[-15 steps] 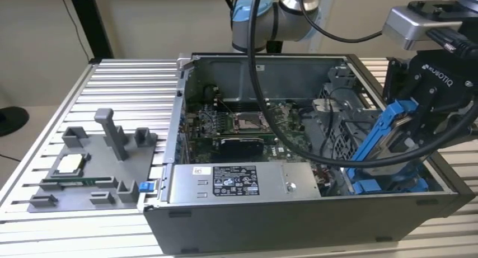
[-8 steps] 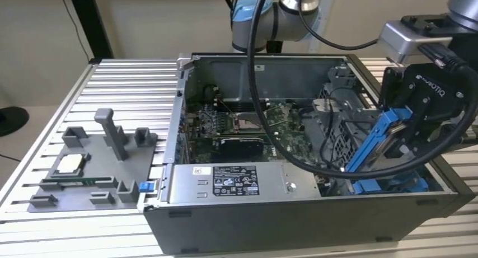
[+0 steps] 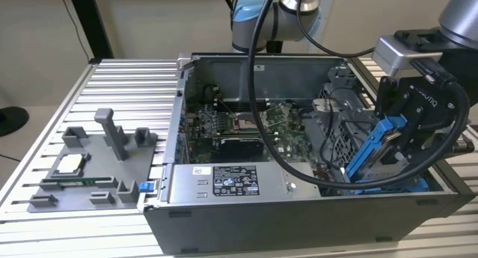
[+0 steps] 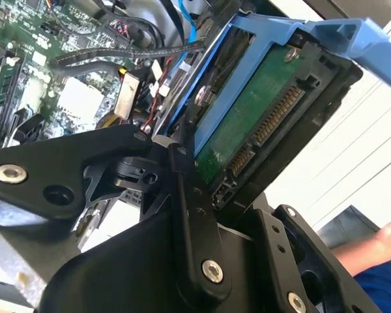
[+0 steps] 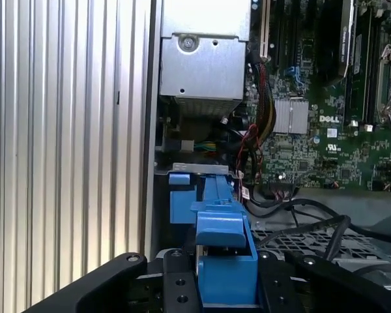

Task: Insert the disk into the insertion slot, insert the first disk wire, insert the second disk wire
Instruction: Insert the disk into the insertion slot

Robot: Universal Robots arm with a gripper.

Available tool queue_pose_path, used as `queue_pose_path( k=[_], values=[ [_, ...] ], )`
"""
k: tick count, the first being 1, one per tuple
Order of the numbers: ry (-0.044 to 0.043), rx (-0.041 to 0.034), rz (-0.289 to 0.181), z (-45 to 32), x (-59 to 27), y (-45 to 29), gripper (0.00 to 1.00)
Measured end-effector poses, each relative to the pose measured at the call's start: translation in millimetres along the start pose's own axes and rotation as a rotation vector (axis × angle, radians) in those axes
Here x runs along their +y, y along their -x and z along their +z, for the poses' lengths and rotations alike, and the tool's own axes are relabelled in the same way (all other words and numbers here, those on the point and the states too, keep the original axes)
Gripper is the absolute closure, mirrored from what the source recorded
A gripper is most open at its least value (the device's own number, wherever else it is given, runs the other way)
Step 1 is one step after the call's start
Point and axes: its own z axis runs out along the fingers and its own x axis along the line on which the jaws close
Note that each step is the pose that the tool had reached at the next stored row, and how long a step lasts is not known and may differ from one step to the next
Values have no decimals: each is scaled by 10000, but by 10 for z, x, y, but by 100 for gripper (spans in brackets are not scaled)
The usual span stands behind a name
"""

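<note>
- So, exterior view: gripper (image 3: 412,121) is clamped on the disk (image 3: 375,157) (blue carrier frame and all). It hangs just above the insertion slot (image 3: 418,185), to the exterior view's right of the power-supply box (image 3: 239,181).
- Disk's long axis tilts steeply, lower end toward the slot; not seated.
- Gripper's own thick black cable (image 3: 258,101) loops across the view of the power-supply box and the disk.
- Second wrist view: fingers (image 4: 182,169) pinch the disk (image 4: 254,117), green circuit side showing; a person's arm (image 4: 371,251) behind.
- First wrist view: disk (image 5: 225,254) points at the insertion slot (image 5: 181,195), near the power-supply box (image 5: 202,65); loose wires (image 5: 251,147) crowd beside it.
</note>
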Motion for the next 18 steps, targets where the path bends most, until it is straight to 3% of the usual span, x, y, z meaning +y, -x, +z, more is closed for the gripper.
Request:
queue_pose_path(
  k=[9,10,18],
  values=[
    [1,-1,-1,1,0,0,100],
    [2,-1,-1,1,0,0,0],
    [4,0,0,1,0,0,0]
  ],
)
